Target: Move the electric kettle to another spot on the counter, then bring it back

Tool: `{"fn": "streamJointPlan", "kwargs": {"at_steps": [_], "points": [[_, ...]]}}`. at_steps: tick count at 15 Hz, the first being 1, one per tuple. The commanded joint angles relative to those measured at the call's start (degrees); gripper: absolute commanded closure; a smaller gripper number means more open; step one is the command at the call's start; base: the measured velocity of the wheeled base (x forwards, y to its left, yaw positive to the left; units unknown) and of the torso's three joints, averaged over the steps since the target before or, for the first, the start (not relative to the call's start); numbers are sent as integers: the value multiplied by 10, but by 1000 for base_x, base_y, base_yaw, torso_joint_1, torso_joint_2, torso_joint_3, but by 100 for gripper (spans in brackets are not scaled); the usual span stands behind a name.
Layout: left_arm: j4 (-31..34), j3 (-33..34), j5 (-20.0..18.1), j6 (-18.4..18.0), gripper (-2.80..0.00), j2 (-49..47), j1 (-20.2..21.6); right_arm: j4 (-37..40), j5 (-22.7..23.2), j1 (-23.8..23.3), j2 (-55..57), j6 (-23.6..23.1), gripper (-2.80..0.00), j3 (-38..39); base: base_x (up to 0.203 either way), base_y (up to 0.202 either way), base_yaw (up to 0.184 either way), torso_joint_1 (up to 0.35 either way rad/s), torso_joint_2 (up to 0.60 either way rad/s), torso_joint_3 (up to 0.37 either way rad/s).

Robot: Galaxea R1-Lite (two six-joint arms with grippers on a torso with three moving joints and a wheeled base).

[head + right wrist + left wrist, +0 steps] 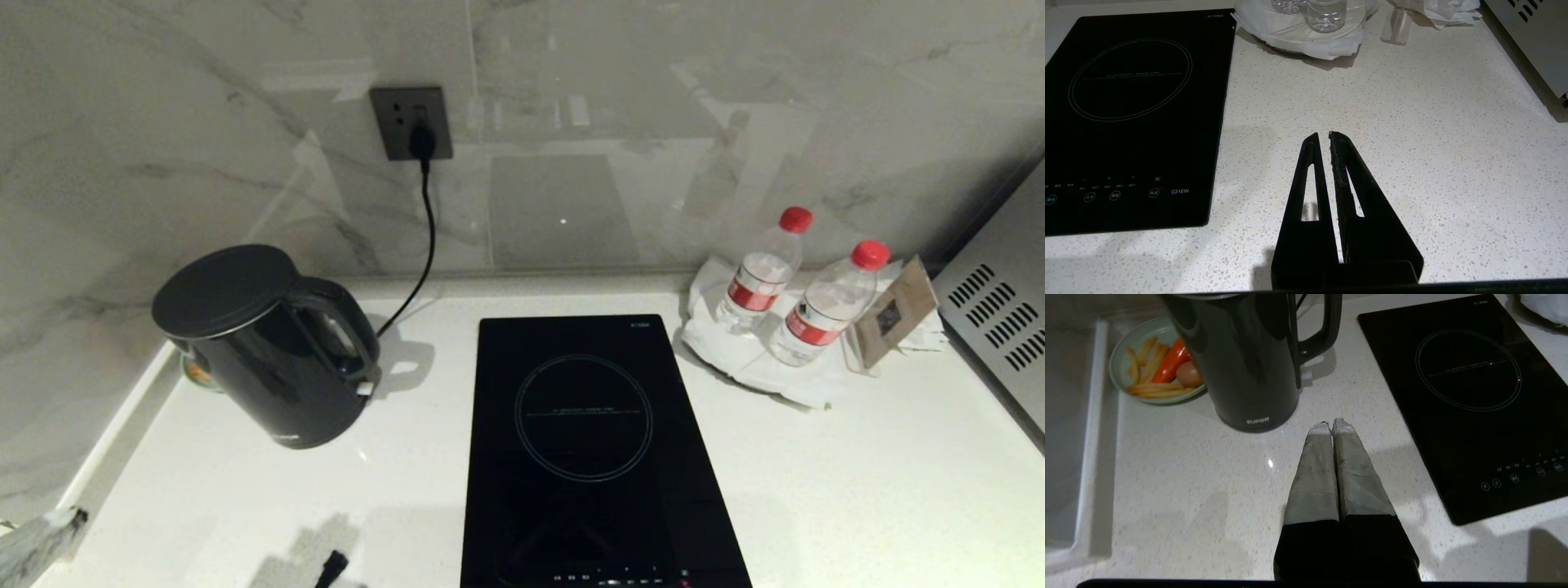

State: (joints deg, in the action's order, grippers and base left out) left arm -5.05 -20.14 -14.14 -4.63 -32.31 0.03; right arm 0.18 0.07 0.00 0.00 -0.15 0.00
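**Li:** Fingers of the left gripper (1332,424) are pressed together and hold nothing. They hover well above the white speckled table (1180,486), in front of the electric kettle (1249,363) but apart from it.

**Ana:** And the right gripper (1322,135)?

**Li:** Also closed and empty, over bare table between the induction hob (1131,114) and the grey vented appliance (1531,36).

**Ana:** Where does the kettle stand?

**Li:** At the back left of the table, left of the hob, upright, lid on. Its loop handle (339,327) faces the hob. A small plate of food (1133,365) sits just behind it, partly hidden.

**Ana:** How will it handle, you think?

**Li:** The body is glossy and wide, so I judge it slippery and too broad for these fingers. The handle is stiff and gives a better hold. I cannot see whether there is water inside; if so, it will be heavy and may tilt away from the handle. I would open the fingers first, then close them on the upright part of the handle, high up.
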Motion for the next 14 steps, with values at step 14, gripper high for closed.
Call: {"fn": "streamJointPlan", "kwargs": {"at_steps": [14], "points": [[-362, 21, 349, 120, 0, -553, -386, 0, 0, 0, 0, 0, 0, 0, 0, 0, 0, 0, 2, 0]]}}
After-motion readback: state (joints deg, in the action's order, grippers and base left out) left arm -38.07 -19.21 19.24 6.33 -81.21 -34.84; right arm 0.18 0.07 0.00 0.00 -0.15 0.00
